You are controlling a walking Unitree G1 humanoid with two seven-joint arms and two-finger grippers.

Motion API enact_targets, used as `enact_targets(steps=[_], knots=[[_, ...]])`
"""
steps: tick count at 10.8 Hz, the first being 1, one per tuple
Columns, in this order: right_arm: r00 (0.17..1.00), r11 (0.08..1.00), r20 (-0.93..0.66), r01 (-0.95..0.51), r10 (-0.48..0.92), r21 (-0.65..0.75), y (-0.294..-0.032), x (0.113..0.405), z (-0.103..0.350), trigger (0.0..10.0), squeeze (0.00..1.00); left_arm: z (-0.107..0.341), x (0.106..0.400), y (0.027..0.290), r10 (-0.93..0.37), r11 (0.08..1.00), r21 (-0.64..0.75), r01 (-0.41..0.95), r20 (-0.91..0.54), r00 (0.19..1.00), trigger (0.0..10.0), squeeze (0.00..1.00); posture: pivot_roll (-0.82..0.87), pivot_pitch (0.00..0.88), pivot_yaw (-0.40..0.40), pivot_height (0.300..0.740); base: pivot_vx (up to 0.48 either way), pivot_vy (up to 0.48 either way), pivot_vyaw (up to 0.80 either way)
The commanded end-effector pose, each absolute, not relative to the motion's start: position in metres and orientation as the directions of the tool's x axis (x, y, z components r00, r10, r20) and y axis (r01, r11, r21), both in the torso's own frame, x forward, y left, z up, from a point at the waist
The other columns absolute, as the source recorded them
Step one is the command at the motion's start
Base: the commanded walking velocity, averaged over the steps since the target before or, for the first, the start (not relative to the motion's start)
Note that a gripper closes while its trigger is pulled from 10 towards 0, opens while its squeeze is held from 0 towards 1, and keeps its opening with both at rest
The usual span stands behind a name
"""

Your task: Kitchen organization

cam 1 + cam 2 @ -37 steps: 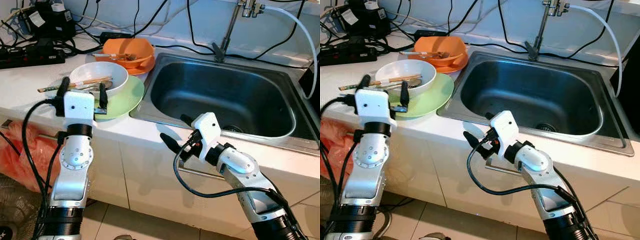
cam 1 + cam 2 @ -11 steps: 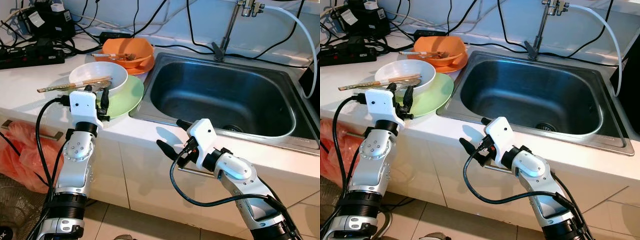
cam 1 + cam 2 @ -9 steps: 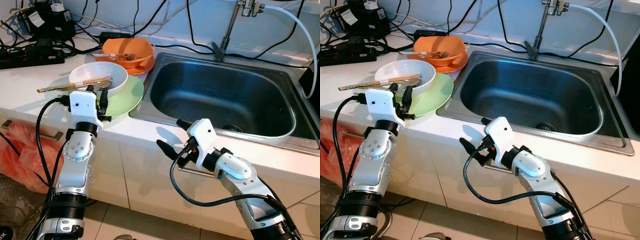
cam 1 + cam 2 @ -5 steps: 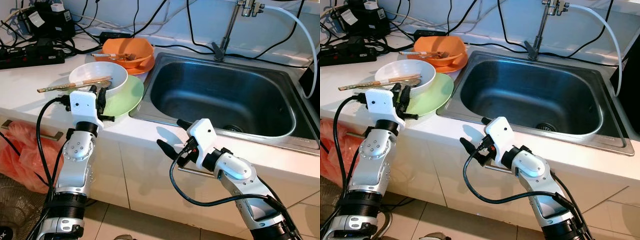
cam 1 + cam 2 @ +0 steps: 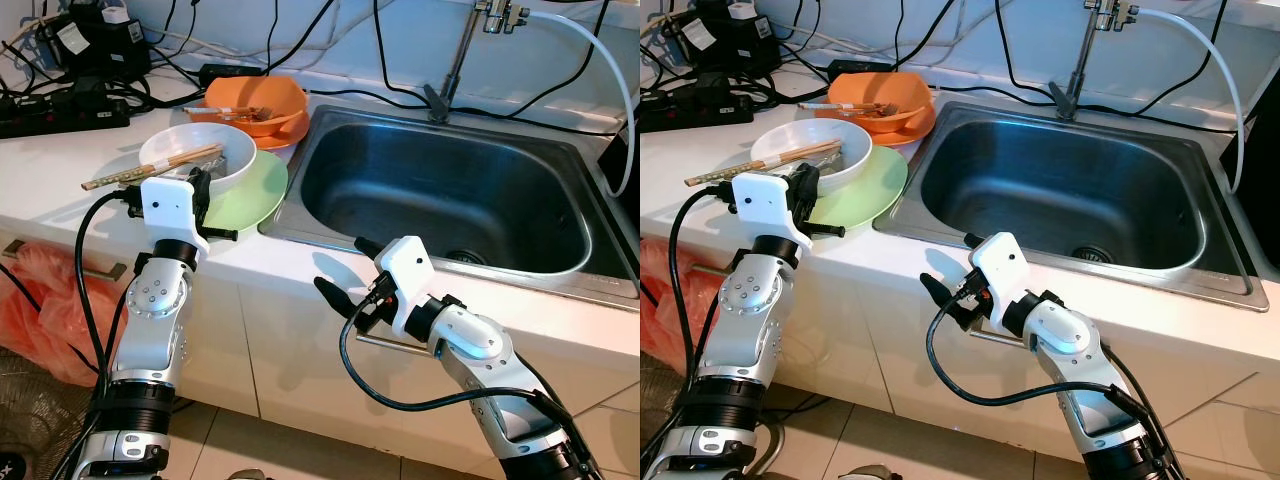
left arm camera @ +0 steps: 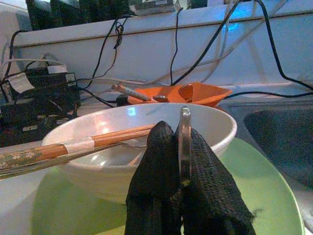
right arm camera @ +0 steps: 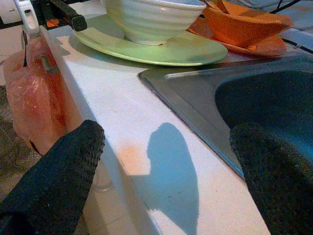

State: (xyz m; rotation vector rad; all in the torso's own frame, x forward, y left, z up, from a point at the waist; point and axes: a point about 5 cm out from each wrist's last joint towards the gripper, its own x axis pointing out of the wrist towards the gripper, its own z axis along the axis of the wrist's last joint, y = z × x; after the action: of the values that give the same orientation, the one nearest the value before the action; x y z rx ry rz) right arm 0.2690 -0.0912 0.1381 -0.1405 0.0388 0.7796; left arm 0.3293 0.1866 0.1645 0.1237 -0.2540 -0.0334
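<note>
Left wrist view: black textured fingers (image 6: 168,161) pinch thin metal utensil (image 6: 184,142).

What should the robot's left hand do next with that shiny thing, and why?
Probably lift it straight up a little. The left hand is shut on a thin metal utensil at the near rim of the white bowl, close to the chopsticks, so raising it should free it cleanly.

Both eye views look forward and down from the head onto the counter (image 5: 60,170) and sink (image 5: 450,190). The left wrist view sits close at the front edge, facing the white bowl (image 6: 137,147). The right wrist view looks along the counter's front edge, sharing that bowl.
</note>
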Motion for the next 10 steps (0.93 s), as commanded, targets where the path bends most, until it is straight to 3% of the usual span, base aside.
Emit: enact_targets(steps=[1, 6, 10], knots=[[0.716, 0.707, -0.080, -0.697, 0.693, -0.116, -0.094, 0.269, 0.140, 10.0, 0.00, 0.165, 0.332, 0.181, -0.078, 0.991, 0.128, 0.048, 0.238, 0.968, 0.0, 0.00, 0.09, 0.000, -0.018, 0.740, 0.000, 0.000, 0.00], [0.713, 0.704, -0.078, -0.701, 0.697, -0.113, -0.094, 0.270, 0.141, 10.0, 0.00, 0.169, 0.341, 0.167, -0.136, 0.989, 0.067, 0.128, 0.138, 0.981, 0.0, 0.00, 0.08, 0.000, -0.019, 0.740, 0.000, 0.000, 0.00], [0.717, 0.708, -0.075, -0.697, 0.693, -0.114, -0.094, 0.269, 0.141, 10.0, 0.00, 0.176, 0.343, 0.171, -0.113, 0.990, 0.091, 0.105, 0.083, 0.990, 0.0, 0.00, 0.08, 0.000, -0.012, 0.740, 0.000, 0.000, 0.00]])
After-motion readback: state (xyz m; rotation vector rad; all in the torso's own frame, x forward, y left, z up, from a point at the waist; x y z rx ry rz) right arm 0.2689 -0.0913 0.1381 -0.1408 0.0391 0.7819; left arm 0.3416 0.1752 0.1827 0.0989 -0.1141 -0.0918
